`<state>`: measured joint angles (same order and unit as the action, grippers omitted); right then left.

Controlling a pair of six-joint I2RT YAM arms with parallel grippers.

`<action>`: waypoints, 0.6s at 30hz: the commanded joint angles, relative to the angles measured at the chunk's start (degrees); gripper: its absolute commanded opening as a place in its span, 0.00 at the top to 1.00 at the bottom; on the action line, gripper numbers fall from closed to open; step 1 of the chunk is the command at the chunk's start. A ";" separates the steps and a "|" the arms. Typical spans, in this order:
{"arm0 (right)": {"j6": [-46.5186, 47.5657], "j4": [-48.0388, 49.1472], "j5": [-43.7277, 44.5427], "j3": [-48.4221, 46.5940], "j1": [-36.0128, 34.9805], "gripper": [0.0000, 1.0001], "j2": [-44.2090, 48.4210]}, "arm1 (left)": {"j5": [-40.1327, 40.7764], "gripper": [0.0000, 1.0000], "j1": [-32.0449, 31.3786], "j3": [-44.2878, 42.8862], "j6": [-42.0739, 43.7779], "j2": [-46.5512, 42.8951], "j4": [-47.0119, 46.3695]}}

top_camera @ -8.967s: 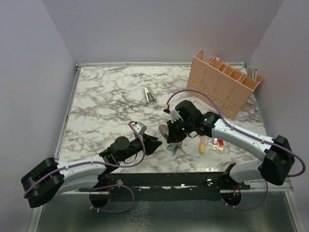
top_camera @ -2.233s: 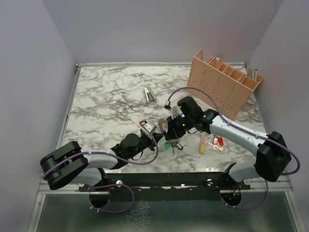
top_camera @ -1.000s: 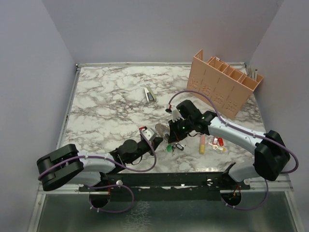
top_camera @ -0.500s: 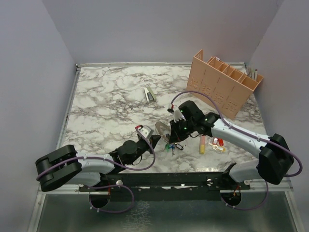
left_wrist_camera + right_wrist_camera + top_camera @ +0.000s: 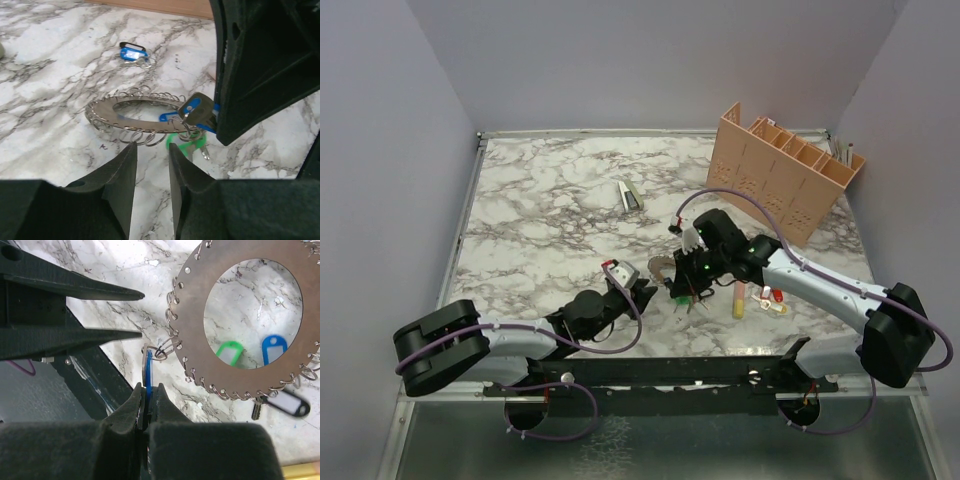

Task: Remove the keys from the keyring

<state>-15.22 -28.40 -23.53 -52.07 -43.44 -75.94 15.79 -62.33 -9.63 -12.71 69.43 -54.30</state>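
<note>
The right gripper (image 5: 147,390) was clamped shut on the blue plastic head of a small metal key (image 5: 148,371). It pinched the head edge-on, so the key's thin wire split ring (image 5: 162,352) stood clear of the fingers. That loop passed through one of the holes along the rim of the large flat grey metal keyring (image 5: 192,315). The keyring hung from the held key and appeared to be raised off the white marble tabletop (image 5: 150,265). Gripping the key rather than the band seemed meant to leave the joint between them exposed.

The left gripper (image 5: 151,150) faced that joint from just beside it, its fingers parted by a narrow gap with nothing between them. It was probably lined up to take the band's near edge and brace it while the key was worked off.

A green-tagged key (image 5: 229,351) and a blue-tagged key (image 5: 272,347) showed through the keyring's open centre. Whether either was attached could not be told.
</note>
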 commanded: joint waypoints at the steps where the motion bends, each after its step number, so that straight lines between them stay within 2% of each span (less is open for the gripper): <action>1: 0.02 -0.03 -1.34 -0.52 -0.49 0.99 1.43 | -7.44 0.64 -0.17 -1.29 1.20 1.14 -0.41; 4: 0.02 -0.11 -1.34 -0.72 -0.63 0.99 1.32 | -8.56 0.60 -0.17 -2.08 0.14 1.96 -0.45; 9: 0.02 -0.08 -1.28 -1.06 -0.94 1.00 0.97 | -8.23 0.59 -0.33 -3.12 -1.35 3.31 -0.54; 18: -0.56 0.55 -1.17 -1.71 -2.27 1.00 -0.17 | -2.85 0.59 -0.76 -5.05 -3.52 6.31 -0.54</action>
<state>-15.25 -28.40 -23.57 -52.12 -44.91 -75.99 10.07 -62.52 -12.93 -14.48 74.11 -54.11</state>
